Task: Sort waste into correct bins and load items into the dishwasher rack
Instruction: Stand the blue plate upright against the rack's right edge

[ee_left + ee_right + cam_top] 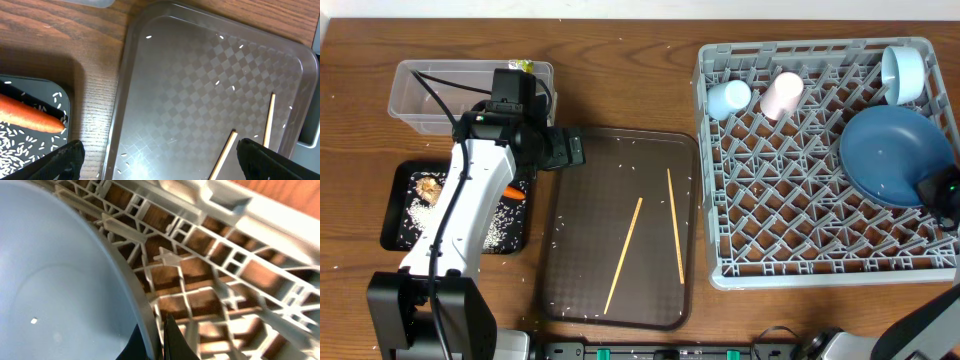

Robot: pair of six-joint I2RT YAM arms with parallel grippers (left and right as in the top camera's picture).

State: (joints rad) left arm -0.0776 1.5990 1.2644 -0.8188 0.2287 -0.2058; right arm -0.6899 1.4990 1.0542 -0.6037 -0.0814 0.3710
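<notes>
Right gripper [154, 341] is pinching the rim of the dark-blue plate [890, 155], fingers closed on either side of the edge. It's holding the plate over the pegs at the right side of the dishwasher rack [800, 230]. My guess is it's getting lifted out of the rack. Can't tell if it's lying flat or tipped.

The rack is taking up the right of the desk [620, 80]. Brown serving tray [610, 190] is sitting in the middle. Left gripper [160, 152] is hovering over the tray's left edge, fingers spread wide and carrying nothing. It's holding still. The chopsticks [623, 255] are lying apart on that tray and look like the only items not racked yet.

Clear tub [420, 95] and black tray [395, 215] are sitting far left, handy for that arm. Light-blue bowl [903, 72], pink cup [782, 95] and light-blue cup [728, 98] are lying along the rack's back row. Orange carrot [515, 193], brown lump [428, 185] and a heap of rice [420, 215] are sitting in the black tray, with stray grains dotting the serving tray and desk.
</notes>
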